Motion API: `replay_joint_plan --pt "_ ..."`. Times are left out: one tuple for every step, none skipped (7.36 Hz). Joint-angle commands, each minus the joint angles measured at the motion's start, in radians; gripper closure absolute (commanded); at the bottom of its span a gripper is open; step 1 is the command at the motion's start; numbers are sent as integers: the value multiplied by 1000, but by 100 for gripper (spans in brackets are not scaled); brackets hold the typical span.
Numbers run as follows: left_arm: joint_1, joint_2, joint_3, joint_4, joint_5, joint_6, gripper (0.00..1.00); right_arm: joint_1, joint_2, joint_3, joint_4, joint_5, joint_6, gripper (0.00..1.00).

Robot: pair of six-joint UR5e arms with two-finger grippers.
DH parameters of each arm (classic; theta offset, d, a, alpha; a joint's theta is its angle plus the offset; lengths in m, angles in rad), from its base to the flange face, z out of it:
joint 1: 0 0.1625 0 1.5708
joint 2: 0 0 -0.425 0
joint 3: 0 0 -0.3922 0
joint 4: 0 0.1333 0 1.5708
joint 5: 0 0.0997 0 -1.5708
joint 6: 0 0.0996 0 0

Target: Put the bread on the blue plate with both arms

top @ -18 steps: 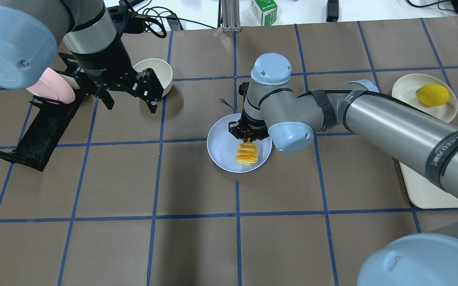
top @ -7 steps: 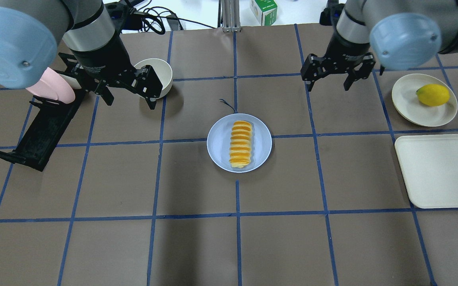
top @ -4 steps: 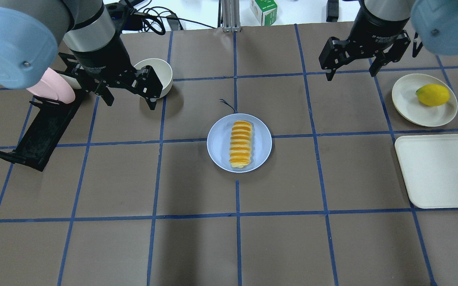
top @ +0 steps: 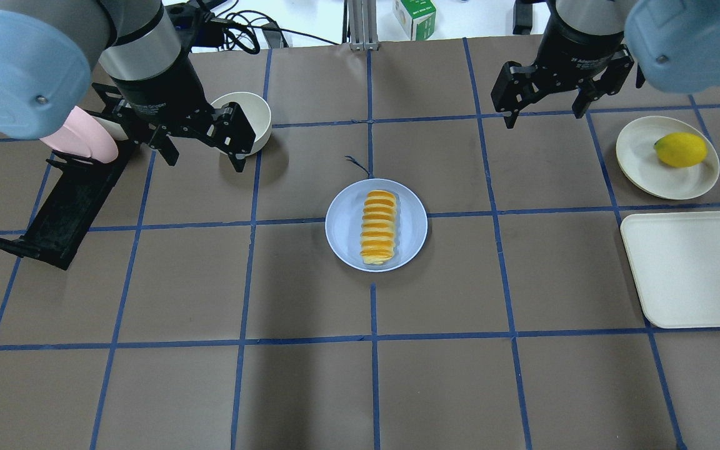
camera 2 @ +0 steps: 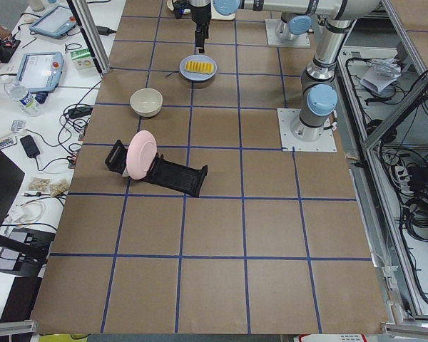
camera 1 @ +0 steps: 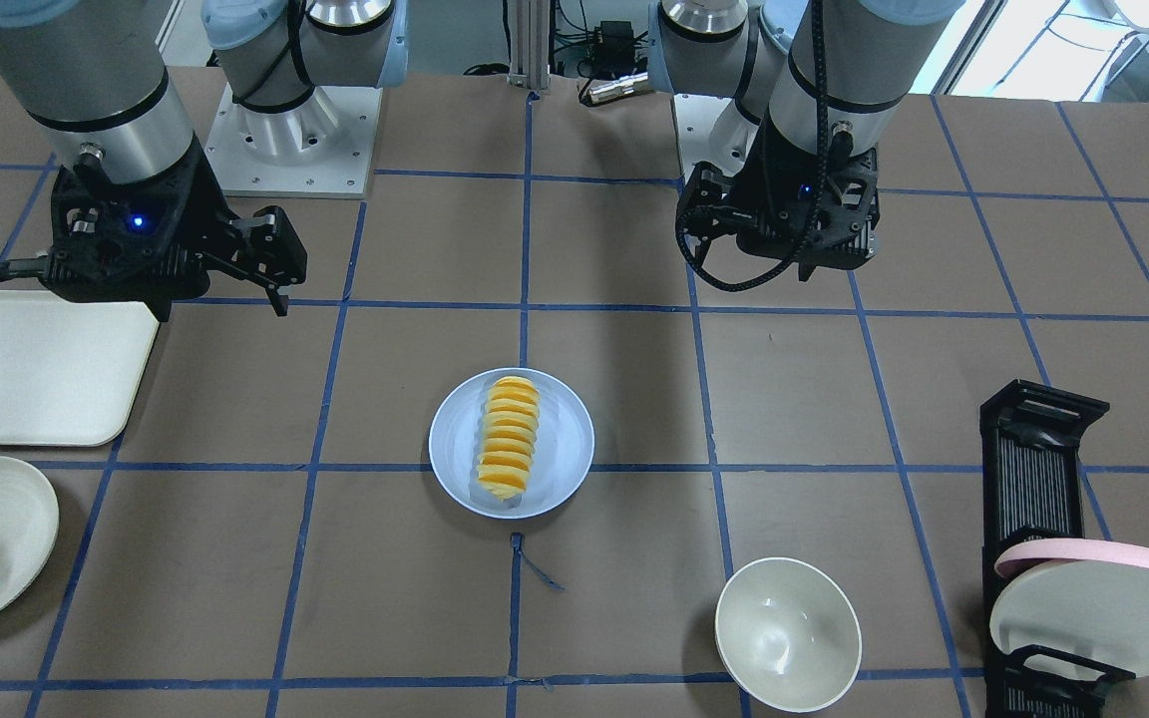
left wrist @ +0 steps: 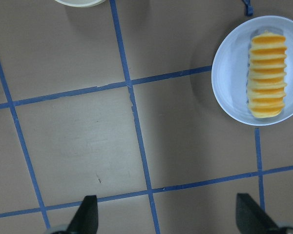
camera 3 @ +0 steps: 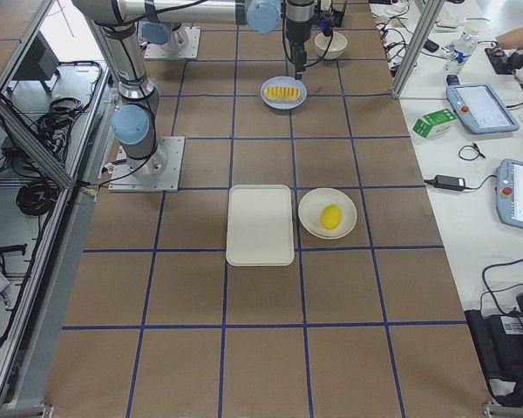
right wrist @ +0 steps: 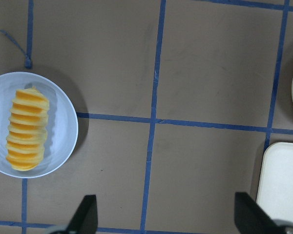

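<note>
The bread [top: 379, 228], a ridged orange-yellow loaf, lies lengthwise on the blue plate [top: 341, 225] at the table's middle. Both also show in the front view, bread [camera 1: 508, 439] on plate [camera 1: 455, 449], and in both wrist views, bread [left wrist: 267, 75] and bread [right wrist: 27, 129]. My left gripper [top: 205, 156] is open and empty, raised at the far left beside the white bowl. My right gripper [top: 544, 115] is open and empty, raised at the far right. Neither touches the bread or the plate.
A white bowl [top: 250, 119] stands under the left gripper's side. A black dish rack [top: 66, 212] holds a pink-rimmed plate [top: 82, 134] at the left. A cream plate [top: 641, 156] with a lemon [top: 680, 149] and a cream tray [top: 691, 269] are at the right.
My right gripper let go of the bread on the blue plate, rose and drew back to the far right, then shifted slightly left. The left arm has not moved.
</note>
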Motion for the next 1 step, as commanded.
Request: replay_joint_plan --pt "0 -1 0 -1 -1 0 0 1 3 -2 -1 3 0 0"
